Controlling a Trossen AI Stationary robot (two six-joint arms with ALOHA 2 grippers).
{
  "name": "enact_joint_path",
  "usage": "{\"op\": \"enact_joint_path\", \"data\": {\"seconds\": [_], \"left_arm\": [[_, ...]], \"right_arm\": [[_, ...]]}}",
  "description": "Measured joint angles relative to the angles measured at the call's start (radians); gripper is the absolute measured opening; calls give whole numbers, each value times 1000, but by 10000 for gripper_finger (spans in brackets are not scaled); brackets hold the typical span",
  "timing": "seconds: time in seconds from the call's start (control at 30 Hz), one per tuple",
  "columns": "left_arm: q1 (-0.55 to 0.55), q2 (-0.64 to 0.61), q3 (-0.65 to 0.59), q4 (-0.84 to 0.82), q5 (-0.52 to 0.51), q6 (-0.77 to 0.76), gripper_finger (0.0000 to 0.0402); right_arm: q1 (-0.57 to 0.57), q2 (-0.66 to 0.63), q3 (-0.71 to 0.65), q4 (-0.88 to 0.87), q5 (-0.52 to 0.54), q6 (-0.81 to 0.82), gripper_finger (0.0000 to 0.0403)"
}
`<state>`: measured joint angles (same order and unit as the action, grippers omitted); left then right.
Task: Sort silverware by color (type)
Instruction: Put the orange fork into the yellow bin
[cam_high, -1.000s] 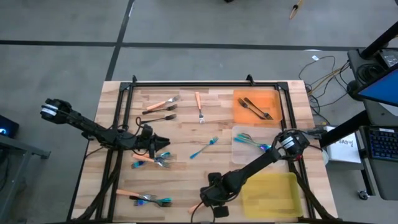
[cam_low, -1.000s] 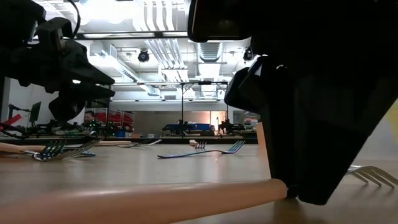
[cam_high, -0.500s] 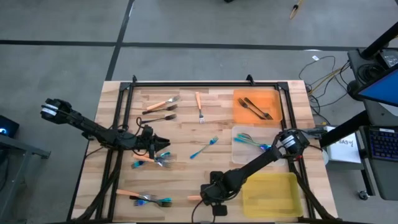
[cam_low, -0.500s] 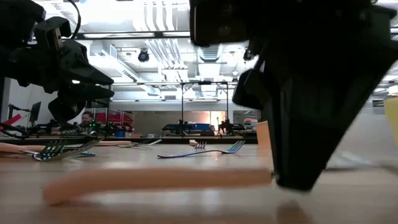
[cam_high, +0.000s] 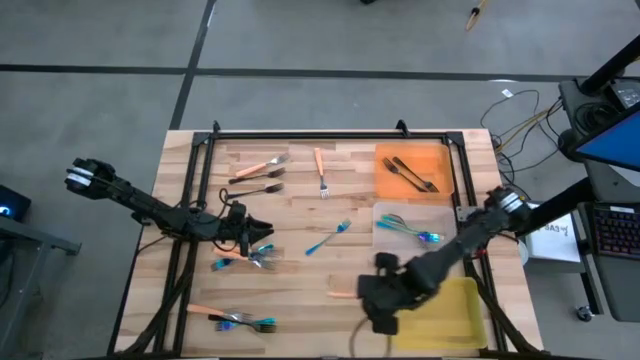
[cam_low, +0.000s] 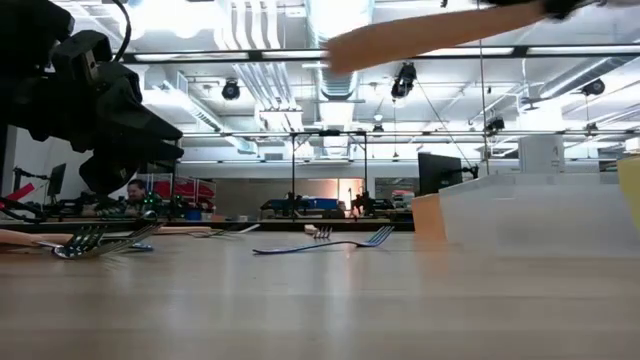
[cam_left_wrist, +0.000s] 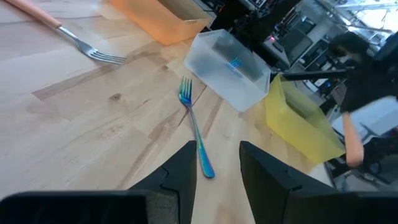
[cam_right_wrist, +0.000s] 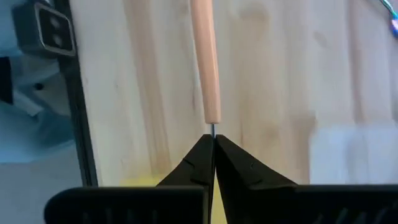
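R arm's pincer (cam_high: 368, 296) near the front of the wooden surface (cam_high: 300, 210), just beside the flat yellow tray (cam_high: 450, 310), orange-handled fork (cam_high: 343, 295) sticking out left. L pincer (cam_high: 262, 230) mid-left, over blue forks (cam_high: 262, 254).

A grey floor (cam_high: 330, 40) fills the top of the high view, crossed by dark seam lines. At the right edge stand a blue screen (cam_high: 612, 135), a keyboard (cam_high: 610, 232) and loose cables (cam_high: 520, 110). The low view looks into a large hall: an open ceiling with pale ducts (cam_low: 262, 75) and bright strip lights (cam_low: 240, 55) across the upper frame, a dark upright stand (cam_low: 293, 170) at centre, and a person (cam_low: 143, 190) seated among equipment at far left.
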<state>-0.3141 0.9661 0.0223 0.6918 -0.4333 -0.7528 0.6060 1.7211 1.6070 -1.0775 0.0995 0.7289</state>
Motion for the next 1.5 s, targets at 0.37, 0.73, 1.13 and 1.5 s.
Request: {"op": "enact_joint_path", "data": {"seconds": [0.37, 0.73, 1.13, 1.5], "left_arm": [[0, 1, 0, 3, -64, 29, 103], [0, 1, 0, 7, -101, 30, 103], [0, 1, 0, 18, -102, 26, 103], [0, 1, 0, 18, -102, 27, 103]], "right_arm": [[246, -74, -44, -201, -1, 484, 8], [423, -74, -206, -195, -147, 811, 8], [430, -76, -269, -136, -152, 835, 9], [430, -76, -263, -133, -152, 842, 35]]}}
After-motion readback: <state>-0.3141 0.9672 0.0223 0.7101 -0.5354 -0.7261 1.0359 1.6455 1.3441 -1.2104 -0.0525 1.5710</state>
